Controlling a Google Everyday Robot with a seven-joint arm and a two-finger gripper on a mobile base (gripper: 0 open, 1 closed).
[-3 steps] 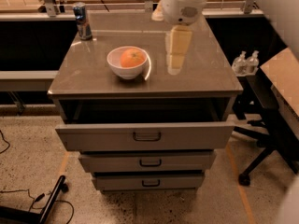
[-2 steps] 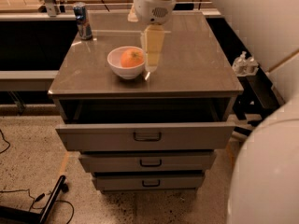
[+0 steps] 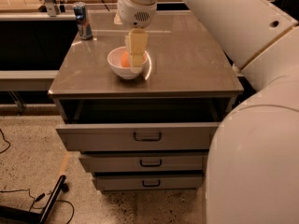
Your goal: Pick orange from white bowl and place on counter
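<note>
The white bowl stands on the counter, toward its front left. The orange lies inside the bowl, mostly hidden behind my gripper; only its left side shows. My gripper hangs at a slant from the white arm and reaches over the bowl, right over the orange. Its cream-coloured fingers cover the fruit's middle and right side.
A blue and silver drink can stands at the counter's back left corner. The cabinet's top drawer is pulled out a little. My white arm fills the right side of the view. A black stand and cables lie on the speckled floor at the bottom left.
My gripper has moved left from beside the bowl to over it, covering most of the orange. The bowl and can have not moved.
</note>
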